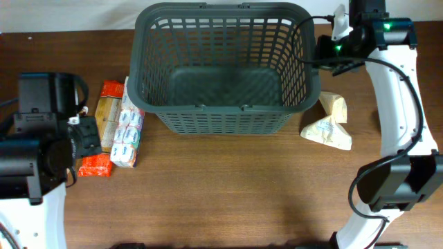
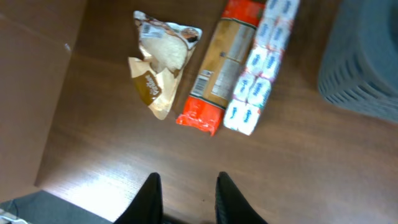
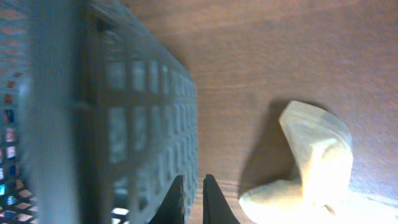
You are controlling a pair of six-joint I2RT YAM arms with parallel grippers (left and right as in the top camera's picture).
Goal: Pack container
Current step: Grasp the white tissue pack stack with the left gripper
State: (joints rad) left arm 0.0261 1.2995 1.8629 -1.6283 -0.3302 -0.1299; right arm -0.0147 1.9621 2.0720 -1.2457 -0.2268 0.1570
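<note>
The large dark grey plastic lattice basket (image 1: 221, 119) stands empty at the back centre of the table (image 1: 221, 187); packing seems not begun. The left pincer (image 2: 186, 198) is released near the long orange packet (image 2: 214, 71). The right pincer (image 3: 191, 200) is almost clenched, empty. Next, one must descend and grasp.

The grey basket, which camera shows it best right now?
Overhead. The whole basket is in frame: rim, slotted sides and empty bottom. The left wrist view catches only one corner at its right edge; the right wrist view shows just a blurred close-up of a slotted side.
</note>
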